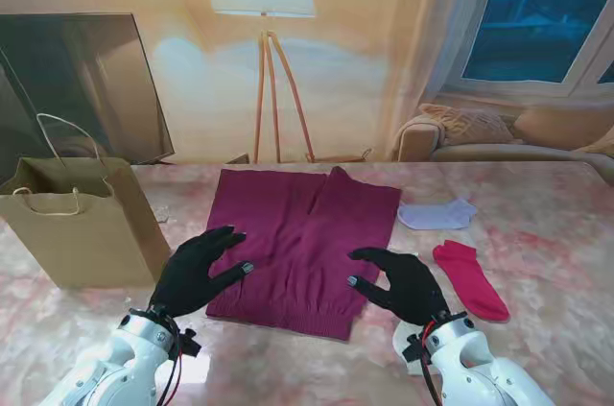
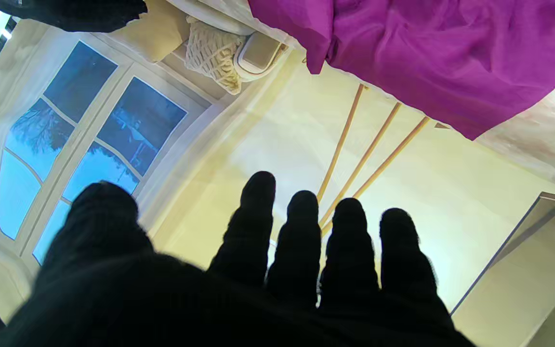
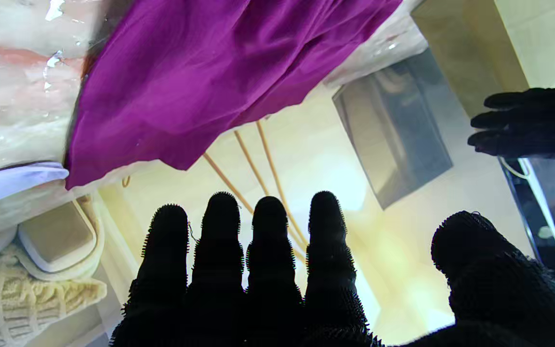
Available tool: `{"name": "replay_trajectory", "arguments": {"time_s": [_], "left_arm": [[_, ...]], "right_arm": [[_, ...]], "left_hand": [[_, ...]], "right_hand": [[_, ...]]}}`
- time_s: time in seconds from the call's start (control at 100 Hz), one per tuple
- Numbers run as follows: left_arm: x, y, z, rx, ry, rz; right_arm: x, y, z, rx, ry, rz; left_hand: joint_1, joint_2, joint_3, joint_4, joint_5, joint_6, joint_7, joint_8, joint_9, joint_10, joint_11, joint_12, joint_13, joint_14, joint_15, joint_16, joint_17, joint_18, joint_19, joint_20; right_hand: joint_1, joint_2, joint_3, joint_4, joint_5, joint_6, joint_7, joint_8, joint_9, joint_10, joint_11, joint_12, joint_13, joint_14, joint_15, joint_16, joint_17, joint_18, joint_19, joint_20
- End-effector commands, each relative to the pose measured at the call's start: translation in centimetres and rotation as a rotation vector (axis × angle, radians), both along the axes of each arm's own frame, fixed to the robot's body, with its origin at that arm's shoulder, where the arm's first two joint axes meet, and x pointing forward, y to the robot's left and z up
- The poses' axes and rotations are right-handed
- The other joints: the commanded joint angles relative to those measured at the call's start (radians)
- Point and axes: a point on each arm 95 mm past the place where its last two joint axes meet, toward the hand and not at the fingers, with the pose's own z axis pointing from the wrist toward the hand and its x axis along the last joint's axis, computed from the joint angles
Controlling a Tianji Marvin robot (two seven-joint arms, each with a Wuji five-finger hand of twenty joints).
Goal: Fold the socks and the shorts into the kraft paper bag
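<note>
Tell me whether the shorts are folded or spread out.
Spread out: the shorts lie flat on the table, both legs showing, unfolded.

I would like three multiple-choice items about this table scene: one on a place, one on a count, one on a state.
1. Where does the kraft paper bag stand in the stand view?
A. left of the shorts
B. right of the red sock
C. on the shorts

2. How many socks lie on the table?
A. one
B. two
C. four

3. How are the shorts now?
A. inside the bag
B. rolled up
C. spread flat

Answers:
1 A, the bag is at the table's left.
2 B, a white sock and a red sock.
3 C, they lie open between the left hand and right hand.
</note>
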Motion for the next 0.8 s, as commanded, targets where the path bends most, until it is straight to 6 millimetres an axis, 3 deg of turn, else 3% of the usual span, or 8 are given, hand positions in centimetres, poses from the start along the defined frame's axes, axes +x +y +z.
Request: {"name": "replay_trajectory", "arguments": {"time_s": [0.0,0.28,0.48,0.63,0.79], "left_arm": [[0.0,-0.1,0.3,0.000,-0.006,-0.004],[-0.1,-0.1,0.7,0.011,-0.018,-0.010],[-0.2,-0.1,2.2,0.035,-0.040,-0.020],[0.1,0.0,4.5,0.076,-0.061,-0.050],[0.5,0.9,8.5,0.146,-0.108,-0.046]], "right_arm": [[-0.2,0.2,0.1,0.001,-0.006,0.004],[-0.5,0.0,0.3,-0.006,-0.009,0.007],[-0.4,-0.1,0.5,-0.006,-0.016,0.008],[-0.4,0.0,0.6,-0.005,-0.019,0.009],[-0.2,0.1,0.8,-0.005,-0.031,0.009]], "left_hand": [[-0.008,0.025,-0.002,-0.008,0.007,-0.009,0.002,0.009,0.012,-0.003,-0.008,0.003,-0.003,-0.025,-0.012,-0.006,-0.013,-0.001,-0.007,-0.008],[-0.008,0.024,-0.002,-0.008,0.004,-0.007,0.000,0.008,0.012,-0.003,-0.008,0.003,-0.002,-0.024,-0.012,-0.006,-0.010,-0.001,-0.005,-0.008],[-0.008,0.024,-0.002,-0.008,0.007,-0.009,0.001,0.008,0.013,-0.004,-0.008,0.002,0.002,-0.022,-0.010,-0.006,0.003,-0.002,0.006,-0.003],[-0.003,0.020,-0.001,-0.008,0.008,-0.010,0.002,0.009,0.019,-0.002,-0.006,0.003,0.011,-0.019,-0.006,-0.004,0.017,-0.005,0.022,0.005],[0.032,-0.017,0.006,-0.006,0.019,-0.014,0.010,0.013,0.043,0.002,0.005,0.011,0.041,-0.011,0.008,0.004,0.044,-0.002,0.053,0.020]], "right_hand": [[0.007,0.022,-0.019,-0.052,-0.024,-0.017,-0.007,-0.008,-0.031,-0.013,0.009,0.002,-0.028,-0.031,-0.021,-0.007,-0.009,-0.015,0.000,-0.026],[0.007,0.023,-0.019,-0.052,-0.024,-0.017,-0.008,-0.008,-0.030,-0.014,0.008,0.001,-0.029,-0.031,-0.022,-0.008,-0.007,-0.015,0.001,-0.026],[0.008,0.023,-0.019,-0.052,-0.023,-0.016,-0.007,-0.008,-0.031,-0.013,0.007,0.001,-0.029,-0.030,-0.022,-0.008,-0.007,-0.016,0.001,-0.026],[0.009,0.023,-0.021,-0.053,-0.023,-0.015,-0.007,-0.008,-0.030,-0.012,0.007,0.001,-0.028,-0.029,-0.021,-0.008,-0.006,-0.016,0.002,-0.025],[0.012,0.023,-0.021,-0.053,-0.023,-0.015,-0.008,-0.008,-0.030,-0.012,0.007,0.001,-0.029,-0.029,-0.021,-0.008,-0.004,-0.016,0.003,-0.025]]}}
